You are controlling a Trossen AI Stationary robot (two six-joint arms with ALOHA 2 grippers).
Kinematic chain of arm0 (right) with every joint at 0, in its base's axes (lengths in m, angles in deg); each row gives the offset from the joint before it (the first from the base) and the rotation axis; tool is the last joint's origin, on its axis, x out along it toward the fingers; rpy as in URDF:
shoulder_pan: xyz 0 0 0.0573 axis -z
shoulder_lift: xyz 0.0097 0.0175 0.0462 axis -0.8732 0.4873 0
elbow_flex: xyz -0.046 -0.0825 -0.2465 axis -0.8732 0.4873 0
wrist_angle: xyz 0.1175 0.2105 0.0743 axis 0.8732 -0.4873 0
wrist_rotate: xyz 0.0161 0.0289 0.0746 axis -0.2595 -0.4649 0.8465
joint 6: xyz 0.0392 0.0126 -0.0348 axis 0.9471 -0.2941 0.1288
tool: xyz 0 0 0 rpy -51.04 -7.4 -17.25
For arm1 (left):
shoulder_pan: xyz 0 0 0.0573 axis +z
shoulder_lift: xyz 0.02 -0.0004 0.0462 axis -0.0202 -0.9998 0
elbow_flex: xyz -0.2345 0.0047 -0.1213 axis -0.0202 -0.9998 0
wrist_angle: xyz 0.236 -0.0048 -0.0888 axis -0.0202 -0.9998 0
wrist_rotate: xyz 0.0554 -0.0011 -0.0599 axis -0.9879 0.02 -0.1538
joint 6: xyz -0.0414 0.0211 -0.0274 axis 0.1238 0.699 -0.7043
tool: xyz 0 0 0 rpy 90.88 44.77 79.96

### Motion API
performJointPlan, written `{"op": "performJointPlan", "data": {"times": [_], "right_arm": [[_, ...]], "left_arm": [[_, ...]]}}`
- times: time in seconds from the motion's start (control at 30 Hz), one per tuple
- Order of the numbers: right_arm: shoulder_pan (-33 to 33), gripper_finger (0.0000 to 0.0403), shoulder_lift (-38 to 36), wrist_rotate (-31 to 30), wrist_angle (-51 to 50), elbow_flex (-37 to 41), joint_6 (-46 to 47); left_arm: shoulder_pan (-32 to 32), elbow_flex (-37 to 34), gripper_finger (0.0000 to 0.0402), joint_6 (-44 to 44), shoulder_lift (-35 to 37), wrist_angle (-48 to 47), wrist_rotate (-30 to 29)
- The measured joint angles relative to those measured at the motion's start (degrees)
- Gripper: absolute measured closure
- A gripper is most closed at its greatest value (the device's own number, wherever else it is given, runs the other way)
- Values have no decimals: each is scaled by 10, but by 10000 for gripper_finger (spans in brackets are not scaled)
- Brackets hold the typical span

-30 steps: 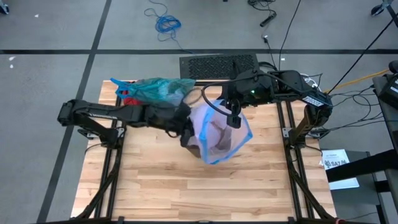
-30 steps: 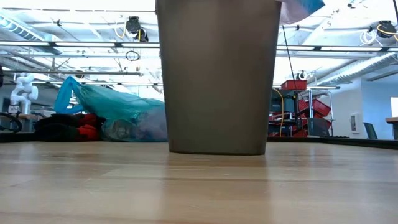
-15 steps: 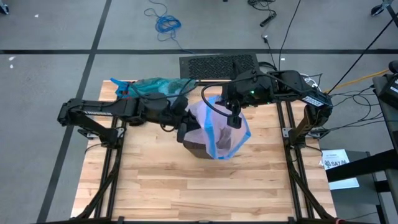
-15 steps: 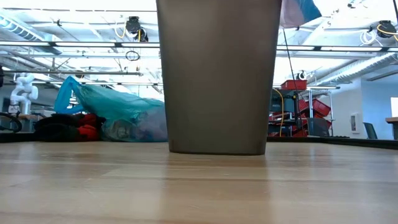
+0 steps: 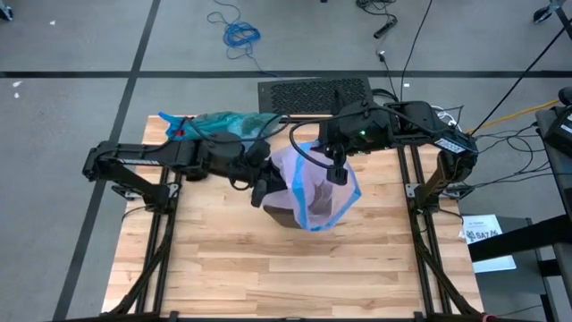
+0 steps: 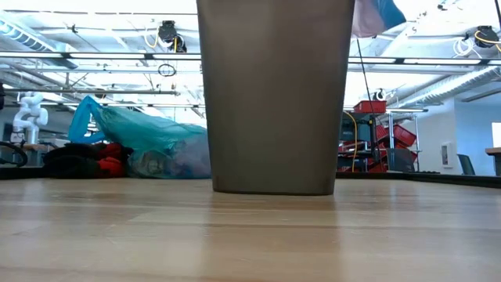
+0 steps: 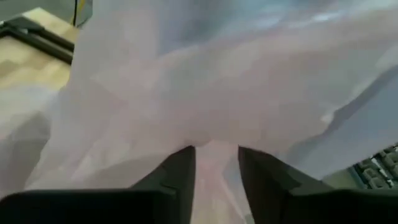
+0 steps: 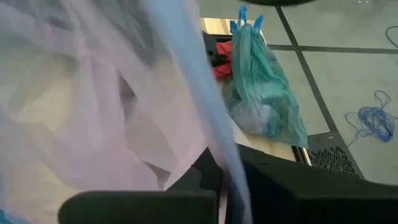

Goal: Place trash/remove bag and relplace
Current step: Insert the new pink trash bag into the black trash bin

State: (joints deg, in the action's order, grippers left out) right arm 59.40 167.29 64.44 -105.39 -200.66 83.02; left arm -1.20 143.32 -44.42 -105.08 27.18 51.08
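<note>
My left hand (image 5: pixel 260 191) sits at the near-left rim of the bin, its fingers parted with a fold of the pale pink bag (image 5: pixel 315 183) lying loosely between them — not pinched. My right hand (image 5: pixel 338 172) is clamped shut on that bag's far edge, by the blue trim. From above, the pink liner drapes over the bin's mouth in soft, filmy folds, while the teal-green bag (image 5: pixel 234 126), knotted and full, lies on the desk (image 5: pixel 232 268) at its far-left corner, well apart from the bin.

At desk height, the bin (image 6: pixel 272 94) stands upright — a smooth, grey-brown, tapered tub — with the crinkly teal bag behind it beside something red.

Past my left fingers (image 7: pixel 180 171), thin pink film fills the view, wrinkled and almost see-through.

Past my right wrist, the pink sheet and its blue edge run over my shut fingers, with the teal bag beyond.

To do this well, I judge I should keep the right edge taut, then regrip a fresh stretch with the left and draw it down over the rim evenly.
</note>
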Motion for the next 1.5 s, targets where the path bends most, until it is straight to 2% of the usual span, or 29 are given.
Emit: {"op": "performJointPlan", "data": {"times": [0.1, 0.2, 0.47, 0.6, 0.7, 0.9, 1.1, 1.3, 1.37, 1.5], "right_arm": [[0, 403, 0, 11, 0, 0, 0], [0, 403, 0, 11, 0, 0, 0], [0, 403, 0, 13, 0, 0, -4], [0, 403, 0, 14, 0, 0, -12], [0, 403, 0, 14, 0, 0, -13], [0, 403, 0, 14, 0, 0, -13], [0, 403, 0, 14, 0, 0, -13], [0, 403, 0, 15, 0, 0, -15], [0, 403, 0, 22, 0, 0, -15], [0, 403, 0, 28, 0, 0, -15]], "left_arm": [[1, 0, 258, 4, 6, 22, 1], [3, 5, 250, 17, 17, 29, 2], [5, 22, 251, 32, 32, -16, 2], [5, 22, 251, -48, 23, -62, 22], [5, 22, 251, -76, 18, -72, 42], [5, 22, 252, -74, 43, -6, 42], [7, 22, 252, -47, 70, -51, 42], [14, 22, 252, -34, 87, -59, 29], [20, 23, 252, -26, 89, -100, 2], [41, 23, 253, -27, 66, -241, -36]]}}
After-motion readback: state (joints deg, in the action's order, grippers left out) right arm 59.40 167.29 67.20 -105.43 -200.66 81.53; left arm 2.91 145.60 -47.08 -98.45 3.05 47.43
